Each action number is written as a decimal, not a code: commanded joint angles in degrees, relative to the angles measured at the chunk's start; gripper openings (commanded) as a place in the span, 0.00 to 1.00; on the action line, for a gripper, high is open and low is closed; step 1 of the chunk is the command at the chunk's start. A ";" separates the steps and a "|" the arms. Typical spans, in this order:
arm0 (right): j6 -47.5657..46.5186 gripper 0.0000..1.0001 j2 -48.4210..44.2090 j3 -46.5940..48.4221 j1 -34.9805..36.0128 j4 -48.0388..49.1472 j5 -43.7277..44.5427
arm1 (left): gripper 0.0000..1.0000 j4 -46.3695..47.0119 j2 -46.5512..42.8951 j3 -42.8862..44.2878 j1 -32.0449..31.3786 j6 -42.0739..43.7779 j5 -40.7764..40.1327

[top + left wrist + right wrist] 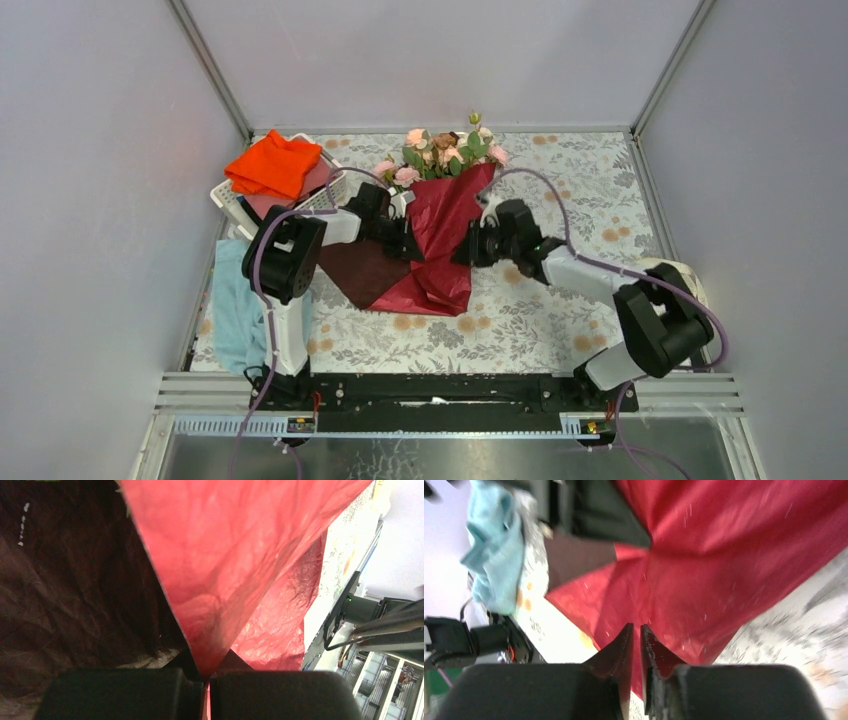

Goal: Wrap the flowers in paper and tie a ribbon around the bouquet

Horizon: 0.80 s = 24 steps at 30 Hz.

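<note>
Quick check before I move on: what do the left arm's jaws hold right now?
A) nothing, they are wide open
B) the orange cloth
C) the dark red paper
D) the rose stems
C: in the left wrist view the dark red paper narrows to a fold pinched between the left jaws, which are closed on it.

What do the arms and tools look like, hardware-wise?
Matching pair: the left arm and right arm have white links and bulky black joint housings, with a purple cable running along each. The left tool and right tool are black, each with two wedge-shaped fingers tapering to thin tips. No markings are readable.
</note>
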 commanded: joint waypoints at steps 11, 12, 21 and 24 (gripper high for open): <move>9.27 0.02 -11.73 -23.21 2.71 -11.47 6.38 | 0.00 -2.43 0.67 -1.66 1.97 0.19 -6.04; 7.94 0.03 -13.89 -21.97 2.74 -15.57 8.57 | 0.00 -2.36 0.69 -1.78 1.98 0.19 -5.95; 1.88 0.04 -6.53 -6.24 9.17 -4.27 2.74 | 0.00 -2.83 1.67 -2.14 1.98 -0.25 -5.15; 4.52 0.04 1.45 -4.63 11.19 6.22 -3.99 | 0.00 -3.31 1.31 -2.23 1.97 0.01 -5.22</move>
